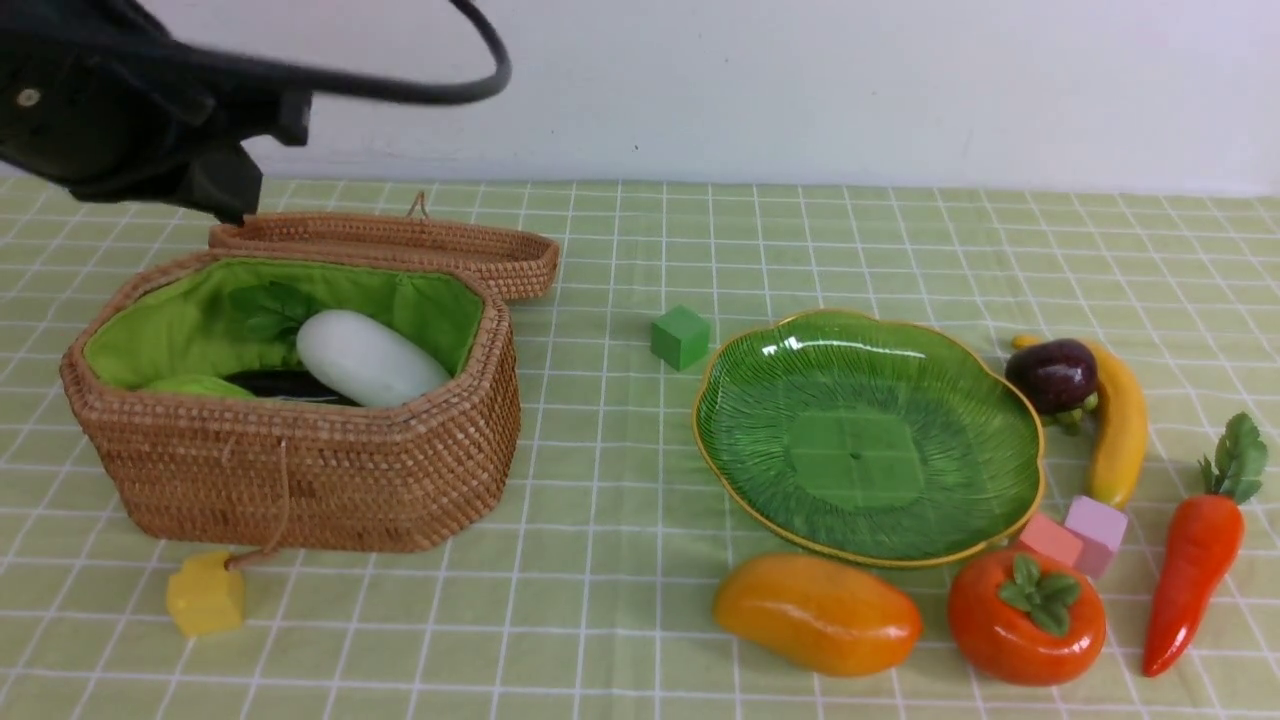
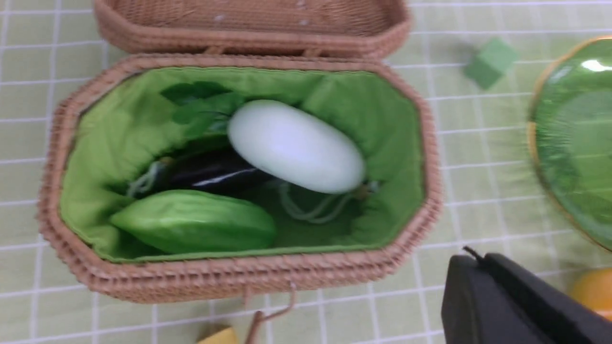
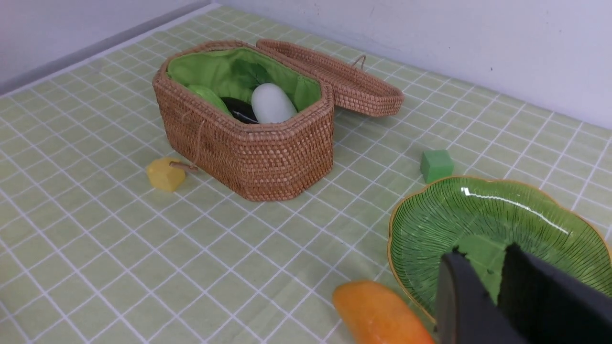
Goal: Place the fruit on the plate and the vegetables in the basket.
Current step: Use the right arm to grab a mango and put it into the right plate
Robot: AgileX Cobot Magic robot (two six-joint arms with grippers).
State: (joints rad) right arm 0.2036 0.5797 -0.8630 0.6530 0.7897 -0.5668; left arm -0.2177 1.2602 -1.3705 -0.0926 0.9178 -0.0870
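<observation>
Well, on the checked counter [image 1: 620, 620] the open basket [image 1: 300, 480] holds the radish [image 1: 365, 358], the eggplant [image 1: 285, 384] and the gourd [image 2: 191, 220], which shows whole only from the left wrist. Around the plate [image 1: 870, 440], on the counter, lie mango [image 1: 818, 612], persimmon [image 1: 1025, 620], carrot [image 1: 1195, 570], banana [image 1: 1120, 430] and mangosteen [image 1: 1052, 375], most seen only from the front. The left jaws are pressed together beside the basket. The right jaws are slightly parted, with the plate showing between them.

the open basket [image 2: 239, 282] holds the white radish [image 2: 296, 145] leaning over the dark eggplant [image 2: 210, 174], the ribbed green gourd [image 2: 196, 220] beside them along one long wall. its lid [image 2: 248, 24] lies flat on the bench [image 2: 478, 167]. a green cube [image 2: 490, 62] sits near what looks like the blurred plate [image 2: 569, 143]. the left gripper [image 2: 473, 265] has its jaws together, empty.
</observation>
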